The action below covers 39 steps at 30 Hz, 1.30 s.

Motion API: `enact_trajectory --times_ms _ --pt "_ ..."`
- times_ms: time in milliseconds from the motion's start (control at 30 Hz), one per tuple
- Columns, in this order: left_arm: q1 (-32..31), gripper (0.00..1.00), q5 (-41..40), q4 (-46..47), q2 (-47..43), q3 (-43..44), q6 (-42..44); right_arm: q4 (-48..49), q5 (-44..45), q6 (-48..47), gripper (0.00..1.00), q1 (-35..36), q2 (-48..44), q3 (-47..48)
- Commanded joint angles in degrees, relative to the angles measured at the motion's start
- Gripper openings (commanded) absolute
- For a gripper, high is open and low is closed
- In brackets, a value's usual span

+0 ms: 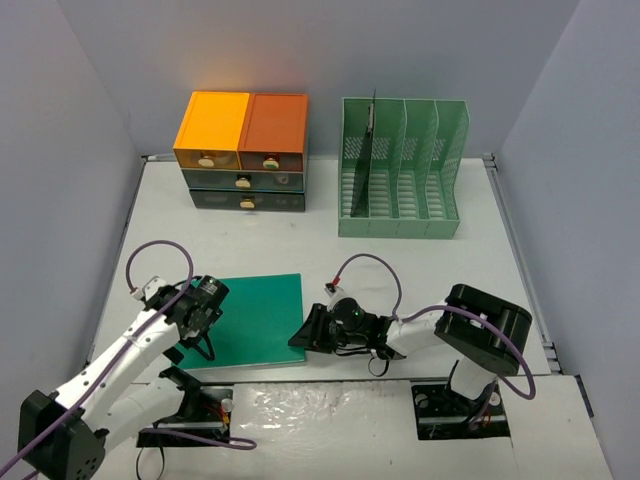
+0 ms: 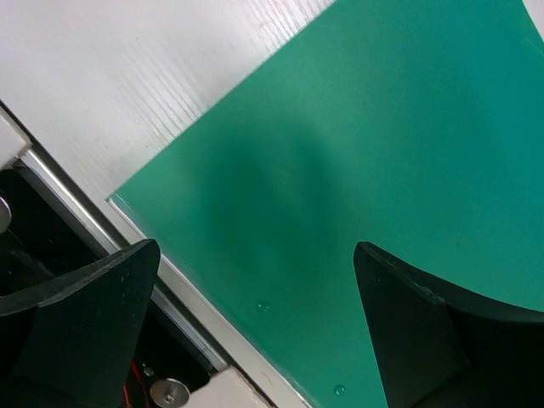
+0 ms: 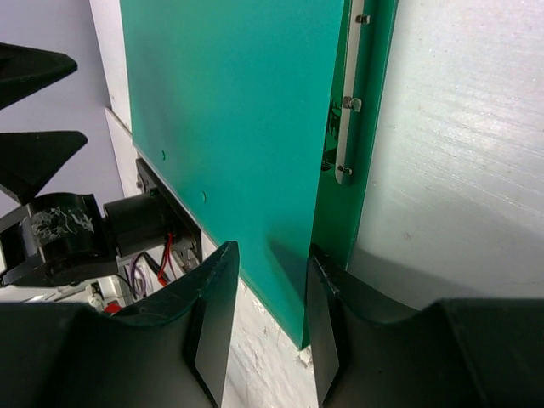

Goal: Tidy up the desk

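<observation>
1. Since the right gripper (image 3: 272, 293) is the one doing the work, I'll start there. Its jaws are narrow and sit either side of the right edge of the green folder (image 3: 229, 127), close to the folder's near-right corner. The cover looks lifted a bit there, with a metal clip strip (image 3: 347, 102) showing under it. One finger touches the edge, but honestly I can't tell if it's actually clamped.
2. The left gripper (image 2: 255, 280) is spread wide over the folder's near-left corner and holds nothing.
3. The folder lies flat on the desk (image 1: 400, 270), by the near edge and left of the middle, between the two arms.
4. Further out, a green file rack (image 1: 400, 170) stands at the far edge, right of the middle, with a thin dark item (image 1: 372, 130) in its leftmost slot. A drawer unit (image 1: 245, 150) sits toward the far-left corner, apart from the rack.
5. My read: the step in hand is getting hold of the folder, and the lift isn't done yet.
6. The next move calls for a firm pinch on that edge. Then lift, turn it upright and head for a free rack slot. The cover could flop open, so the left gripper may need to steady it.
</observation>
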Motion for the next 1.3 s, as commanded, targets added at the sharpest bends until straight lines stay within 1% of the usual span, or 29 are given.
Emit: enact_trajectory --times_ms 0,100,167,233,333,467,533,600,733,933,1000,1033,1167,1267 --pt "0.78 0.97 10.91 -4.24 7.71 5.17 -3.31 6.62 1.33 0.35 0.33 0.48 0.05 0.38" --pt "0.96 0.97 12.75 -3.92 10.23 5.49 -3.38 7.54 1.39 0.63 0.32 0.44 0.14 0.18" --pt "0.96 0.97 13.42 -3.71 11.31 5.97 -3.02 7.88 1.4 0.7 0.29 0.44 -0.06 -0.09" --pt "0.92 0.97 13.23 -3.74 11.38 6.59 -2.79 7.89 1.63 0.72 0.2 0.44 -0.38 -0.5" --pt "0.96 0.97 12.41 -3.87 9.93 7.06 -2.96 7.89 1.76 0.89 0.0 0.44 -0.51 -0.89" --pt "0.88 0.97 11.87 -3.96 8.77 8.26 -2.22 7.64 1.68 0.98 0.0 0.45 -0.86 -1.07" --pt "0.89 0.97 11.38 -3.25 8.25 9.52 0.88 6.81 1.94 0.98 0.0 0.44 -1.78 -1.0" --pt "0.66 0.97 10.83 1.22 6.84 12.71 7.09 4.95 2.51 1.05 0.0 0.44 -3.13 -0.92" --pt "-1.24 0.97 9.23 3.67 5.83 17.77 17.05 0.1 3.13 0.43 0.0 0.24 -7.07 0.36" --pt "-7.96 0.97 7.34 4.57 9.52 25.33 26.07 -17.46 6.62 -3.25 0.0 -1.76 -17.62 6.77" --pt "-12.56 0.97 4.43 3.77 12.42 29.71 28.09 -25.28 7.61 -4.66 0.0 -4.11 -20.43 9.03" --pt "-13.35 0.97 3.29 3.12 13.61 31.5 28.99 -28.33 7.97 -5.44 0.0 -5.3 -21.57 10.34" --pt "-19.62 0.97 -1.28 0.59 17.2 37.28 31.53 -35.82 8.45 -8.2 0.0 -9.12 -25.08 14.2" --pt "-22.6 0.97 -3.79 0.83 18.15 39.77 33.29 -39.09 8.49 -8.47 0.0 -10.89 -26.27 15.36"
